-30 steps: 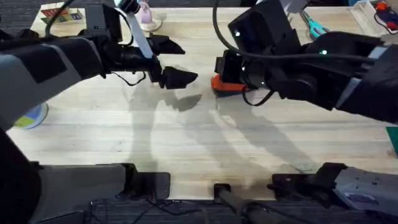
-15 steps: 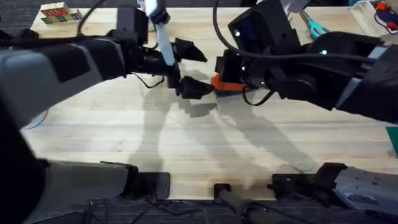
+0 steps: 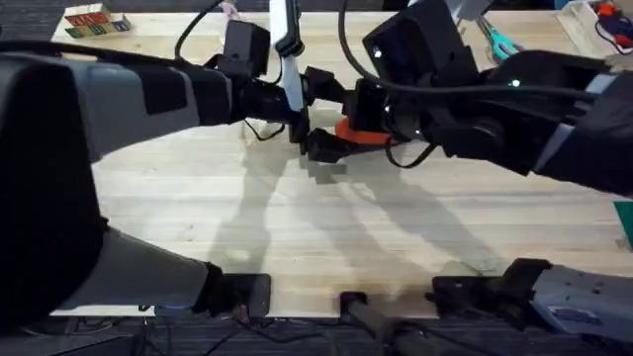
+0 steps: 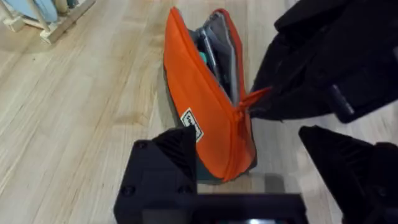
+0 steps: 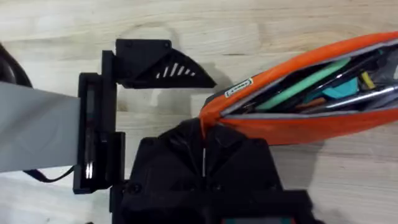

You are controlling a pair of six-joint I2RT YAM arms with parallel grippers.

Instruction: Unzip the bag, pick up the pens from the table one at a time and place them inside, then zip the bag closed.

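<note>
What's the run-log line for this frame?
bag: unzipped, items inside | left gripper: open at bag's end | right gripper: shut on bag end | table

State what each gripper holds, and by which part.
The right gripper pinches the orange pouch at its end by the zipper tab. The left gripper, open around that end, holds nothing.

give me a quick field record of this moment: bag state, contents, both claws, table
bag: elongated orange fabric pouch with dark blue base, zipper open, lying on the table
contents: green pen plus other slim items inside; black pen cannot be told apart
right claw: shut on the pouch's end, by the orange tab
left claw: open, fingers astride the pouch's near end, not gripping
table: light wooden plank top
task stage: zipping not yet done
</note>
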